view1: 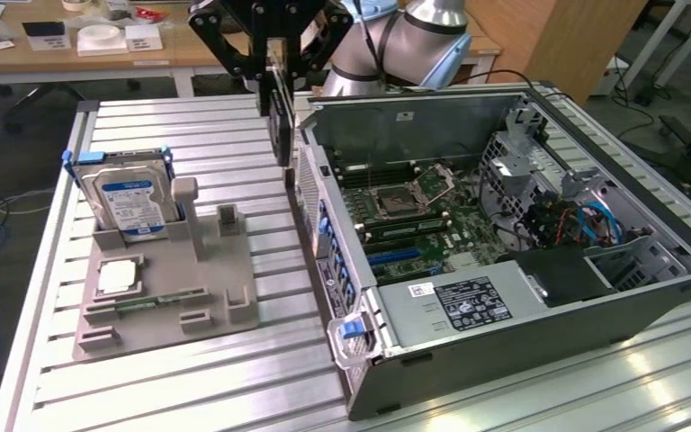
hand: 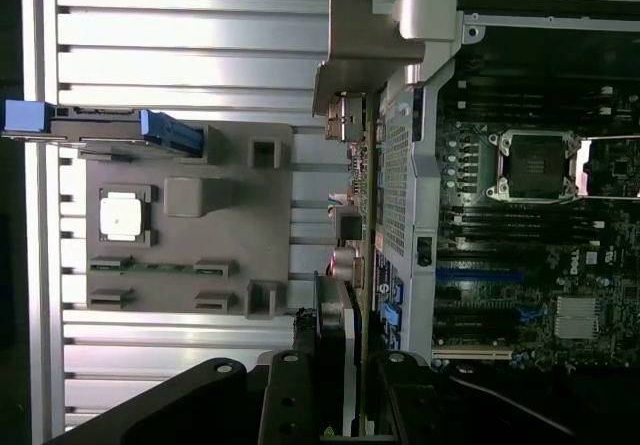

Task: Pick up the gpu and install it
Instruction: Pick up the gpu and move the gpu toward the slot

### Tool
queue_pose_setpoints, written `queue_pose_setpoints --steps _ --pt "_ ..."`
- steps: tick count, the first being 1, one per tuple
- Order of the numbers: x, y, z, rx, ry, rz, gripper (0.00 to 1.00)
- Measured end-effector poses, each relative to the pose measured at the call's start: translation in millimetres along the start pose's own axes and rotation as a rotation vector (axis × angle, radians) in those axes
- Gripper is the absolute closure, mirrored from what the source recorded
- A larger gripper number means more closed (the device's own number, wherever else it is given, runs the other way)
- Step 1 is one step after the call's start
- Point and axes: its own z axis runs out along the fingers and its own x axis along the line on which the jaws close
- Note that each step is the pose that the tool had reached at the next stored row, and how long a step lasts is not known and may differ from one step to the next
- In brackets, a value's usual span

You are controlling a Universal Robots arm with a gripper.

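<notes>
1. So, the gripper (view1: 278, 76) sits at the upper centre of the exterior view. Its black fingers are pinched onto the gpu (view1: 281, 126), so the grip is narrow and it's holding the card.
2. The gpu is held in the fingers with its long axis level. It's edge-on to the exterior camera, so it reads as a thin dark slab.
3. From the wrist view, the gripper (hand: 345, 405) clamps one end of the gpu (hand: 345, 305). The pale metal end bracket (hand: 362, 45) is at the far end, pointing away from the fingers and toward the top of that view.
4. Location: the card is in the air just outside the computer case (view1: 502, 270), beside the perforated wall on the exterior view's left side of the case. It's not in a slot, and I can't tell if its lower edge touches anything.
5. The case lies open with the motherboard facing up and the CPU socket (view1: 406, 193) visible mid-frame.
6. At centre left of the exterior view, a grey fixture tray (view1: 166, 297) sits on the slatted aluminium table (view1: 201, 387). The hard drive (view1: 130, 202) stands upright in the tray, well apart from the card.
</notes>
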Motion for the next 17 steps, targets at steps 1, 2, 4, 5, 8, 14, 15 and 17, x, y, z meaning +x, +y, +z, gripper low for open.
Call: queue_pose_setpoints --steps 1,2,4,5,8,14,15,17 --pt "-1.7 0.0 0.0 0.0000 -0.0001 0.000 0.72" --pt "-3.3 -0.1 0.0 0.0001 0.0001 0.000 0.72" --pt "-6.4 0.0 0.0 0.0001 0.0000 0.000 0.72" --pt "-8.1 0.0 0.0 0.0001 0.0000 0.000 0.72" --pt "-12.0 -0.1 0.0 0.0001 0.0000 0.000 0.72" --pt "-20.3 -0.2 0.1 0.0000 0.0000 0.000 0.72" --pt "-21.4 -0.2 0.1 0.0000 0.0000 0.000 0.72" --pt "-23.9 -0.2 0.2 0.0001 0.0000 0.000 0.72"
